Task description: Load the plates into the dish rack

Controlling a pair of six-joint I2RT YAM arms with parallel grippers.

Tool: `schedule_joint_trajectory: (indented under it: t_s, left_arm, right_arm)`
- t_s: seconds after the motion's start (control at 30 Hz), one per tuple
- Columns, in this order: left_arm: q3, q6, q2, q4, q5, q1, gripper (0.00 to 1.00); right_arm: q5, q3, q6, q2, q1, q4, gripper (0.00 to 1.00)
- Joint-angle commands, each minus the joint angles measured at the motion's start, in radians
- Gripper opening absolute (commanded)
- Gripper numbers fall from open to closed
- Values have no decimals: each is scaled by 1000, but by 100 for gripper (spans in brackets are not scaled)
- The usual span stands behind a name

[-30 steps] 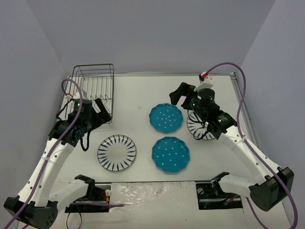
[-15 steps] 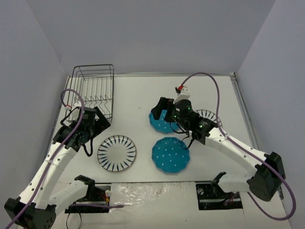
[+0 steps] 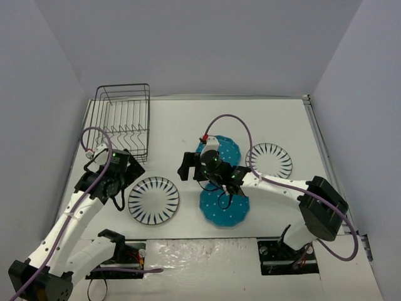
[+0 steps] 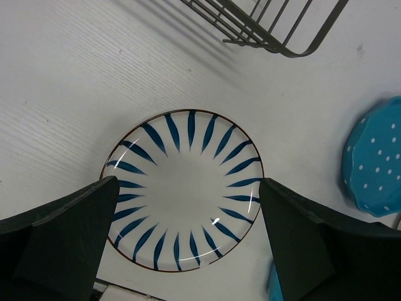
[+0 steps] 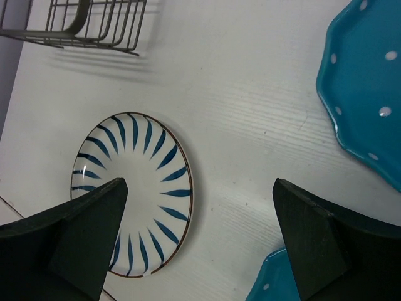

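The black wire dish rack (image 3: 122,119) stands empty at the far left. Four plates lie flat on the table: a striped one (image 3: 153,200) at the near left, another striped one (image 3: 269,160) on the right, and two teal dotted ones (image 3: 224,210) (image 3: 227,149) partly under my right arm. My left gripper (image 3: 130,169) hovers open above the near-left striped plate (image 4: 185,188), between it and the rack. My right gripper (image 3: 187,167) is open too, over bare table between that striped plate (image 5: 135,188) and the teal plates (image 5: 369,88). Neither holds anything.
Grey walls close in the table on the left, back and right. The rack's corner (image 4: 269,28) shows above the striped plate in the left wrist view, and its lower wires (image 5: 81,22) in the right wrist view. The right arm's cable (image 3: 229,119) loops over the far teal plate.
My right arm swung left from over the right striped plate, across the teal plates, toward the near-left striped plate. My left gripper drew back from the rack toward that same plate. Both stayed open.
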Motion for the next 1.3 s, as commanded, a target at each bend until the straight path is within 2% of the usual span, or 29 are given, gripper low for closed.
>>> schedule_joint_trajectory:
  t_s: [0.0, 0.43, 0.77, 1.0, 1.27]
  left_arm:
    - [0, -37, -8, 49, -33, -5, 91]
    - [-46, -67, -13, 47, -38, -6, 91]
    - [-86, -81, -16, 67, -22, -6, 91]
    - [-69, -72, -8, 74, -22, -6, 91]
    - [-64, -66, -4, 76, -23, -6, 91]
  right_arm:
    - [-25, 13, 37, 73, 49, 151, 95]
    - [-14, 1, 87, 193, 143, 194, 86]
    - [0, -23, 114, 211, 159, 196, 78]
    - [-8, -40, 134, 242, 166, 230, 56]
    - [-29, -51, 158, 301, 167, 285, 48]
